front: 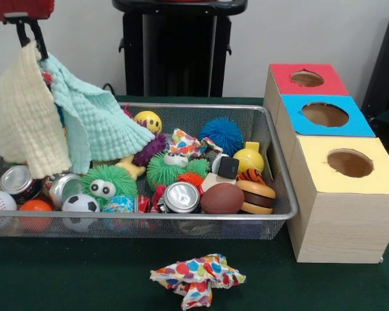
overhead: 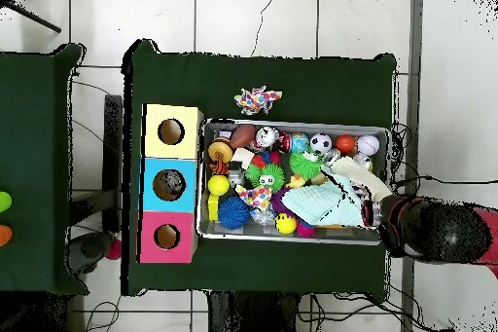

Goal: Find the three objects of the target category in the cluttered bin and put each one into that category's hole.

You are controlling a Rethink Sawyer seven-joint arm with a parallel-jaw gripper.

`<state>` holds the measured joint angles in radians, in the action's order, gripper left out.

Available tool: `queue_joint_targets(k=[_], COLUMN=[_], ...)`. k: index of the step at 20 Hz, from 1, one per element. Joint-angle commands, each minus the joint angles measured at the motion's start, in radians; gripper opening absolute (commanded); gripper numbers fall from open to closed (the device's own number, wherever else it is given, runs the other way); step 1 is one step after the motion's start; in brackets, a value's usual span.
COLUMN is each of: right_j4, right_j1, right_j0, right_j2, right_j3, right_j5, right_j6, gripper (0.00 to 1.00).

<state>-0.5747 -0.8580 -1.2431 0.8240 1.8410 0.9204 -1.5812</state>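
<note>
My gripper (front: 30, 34) hangs at the top left, above the left end of the wire bin (front: 282, 188). It is shut on the top of a cream cloth (front: 26, 120) and a mint green cloth (front: 94, 120). Both cloths are lifted; their lower ends still drape onto the toys and cans. In the overhead view the arm (overhead: 428, 231) reaches over the bin's right end, with the mint cloth (overhead: 326, 206) spread beside it. A polka-dot cloth (front: 198, 280) lies crumpled on the table outside the bin. A second polka-dot cloth (front: 185, 142) sits among the toys.
Three wooden boxes with round holes stand beside the bin: red top (front: 285, 81), blue top (front: 363, 123), yellow top (front: 311, 162). The bin holds spiky balls, sports balls, several cans (front: 181, 196), a toy burger (front: 256, 196) and a football (front: 222, 198).
</note>
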Motion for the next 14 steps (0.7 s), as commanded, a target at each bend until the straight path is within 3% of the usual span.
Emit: queue_joint_targets(k=[1, 5, 6, 14], right_j4=[0.032, 0.042, 0.040, 0.047], right_j1=[0.043, 0.056, 0.056, 0.057], right_j0=[-0.007, -0.014, -0.015, -0.028], right_j2=[0.044, 0.051, 0.052, 0.069], right_j3=[0.037, 0.049, 0.051, 0.057], right_j5=[-0.026, -0.049, -0.048, -0.064], right_j6=[0.150, 0.127, 0.122, 0.127], gripper=[0.00, 0.00, 1.00, 1.00])
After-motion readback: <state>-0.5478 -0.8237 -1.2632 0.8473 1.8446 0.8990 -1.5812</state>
